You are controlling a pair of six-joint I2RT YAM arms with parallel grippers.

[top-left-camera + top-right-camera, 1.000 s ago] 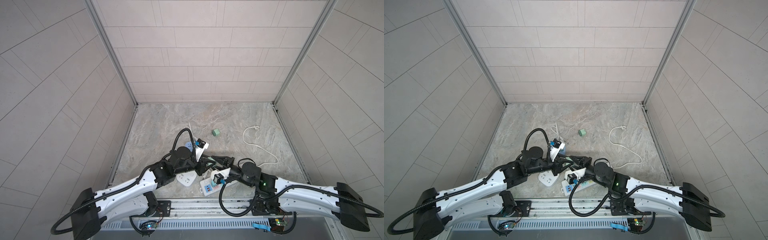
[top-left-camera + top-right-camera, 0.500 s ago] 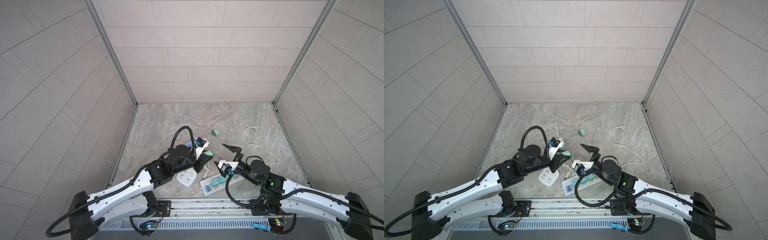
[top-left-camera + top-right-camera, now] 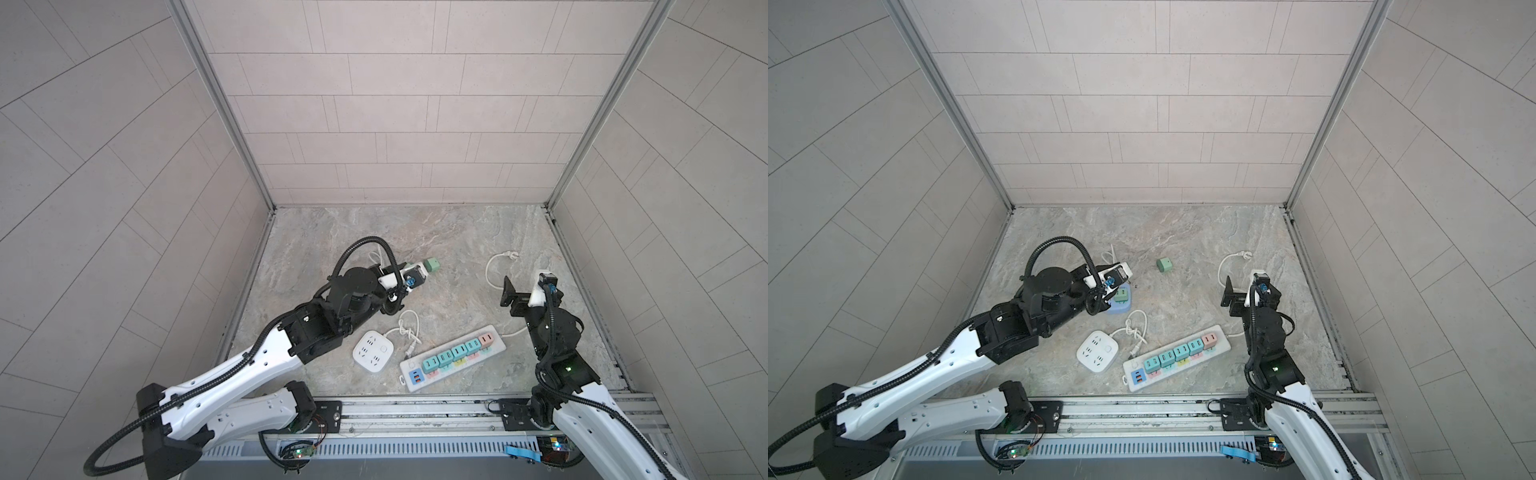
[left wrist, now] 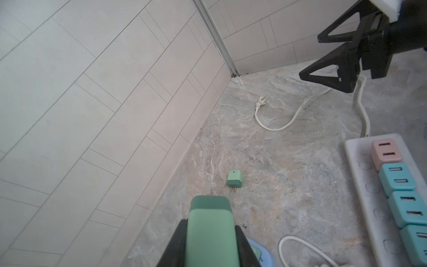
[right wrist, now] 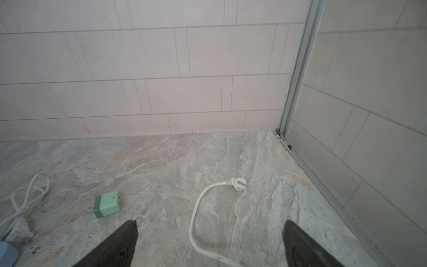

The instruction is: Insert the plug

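Green plug [image 4: 210, 226] sat clamped in the left gripper [image 4: 209, 233], well beyond the USB end of the long white power strip [image 3: 409, 365]. It was poised above a blue socket block [image 3: 1116, 306]; whether the two touched could not be told. Four teal adapters [image 3: 452, 354] and a pink adapter [image 3: 487, 340] filled the strip. Beyond its pink end the right gripper [image 3: 513, 299] hovered with jaws spread wide, empty. A loose green plug [image 3: 432, 265] lay farther from the strip, on the stone floor [image 3: 457, 249].
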